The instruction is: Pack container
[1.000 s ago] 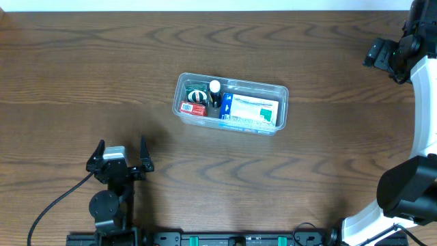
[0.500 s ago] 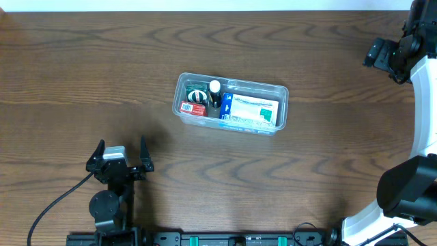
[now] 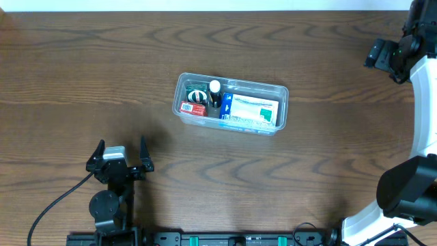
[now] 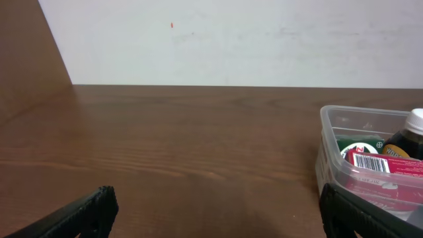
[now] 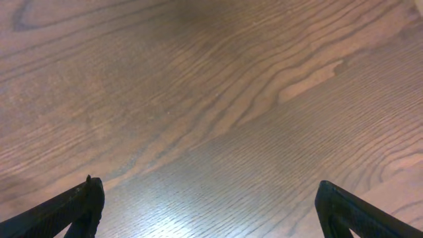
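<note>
The clear plastic container (image 3: 283,92) sits at the table's middle. It holds a blue and white box (image 3: 250,111), a white-capped dark bottle (image 3: 214,91), a green round item (image 3: 196,95) and a red packet (image 3: 192,108). Its left end shows in the left wrist view (image 4: 326,135). My left gripper (image 3: 121,154) is open and empty near the front left, well short of the container; its view shows both jaws spread (image 4: 211,211). My right gripper (image 3: 382,55) is at the far right, raised over bare wood, open and empty (image 5: 208,205).
A white wall runs along the table's far edge (image 4: 231,39). The right arm's base (image 3: 403,198) stands at the front right corner. A black cable (image 3: 54,205) trails from the left arm at the front left.
</note>
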